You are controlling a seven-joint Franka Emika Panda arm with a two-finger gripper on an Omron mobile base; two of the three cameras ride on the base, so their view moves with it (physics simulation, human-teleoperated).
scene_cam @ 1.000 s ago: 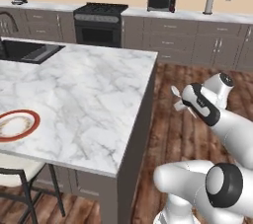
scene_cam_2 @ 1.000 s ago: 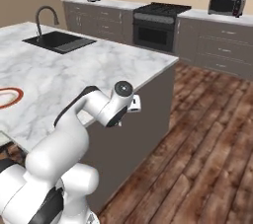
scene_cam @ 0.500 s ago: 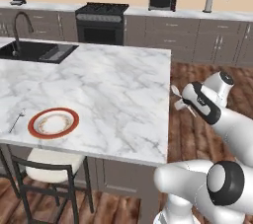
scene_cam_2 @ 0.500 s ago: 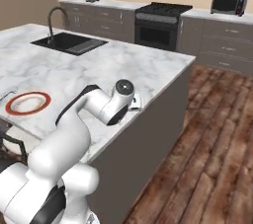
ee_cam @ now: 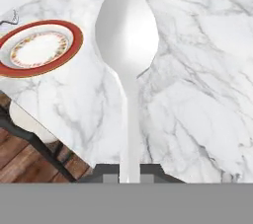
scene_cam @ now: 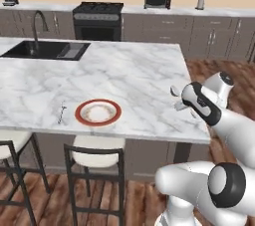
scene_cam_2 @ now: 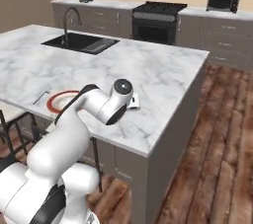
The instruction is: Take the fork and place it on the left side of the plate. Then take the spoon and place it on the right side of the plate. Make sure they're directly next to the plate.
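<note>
The spoon (ee_cam: 126,40) is held in the gripper (scene_cam: 178,99), raised over the counter's (scene_cam: 129,75) right end, well apart from the plate (scene_cam: 98,113).

Plate (scene_cam: 98,113) round, red-orange rim, cream centre, flat on desk near front edge. Fork (scene_cam: 61,112) thin silver, flat on desk just left of plate, small gap. Spoon (ee_cam: 127,45) silver, oval bowl forward, handle in the jaws, above desk, well right of plate.
</note>
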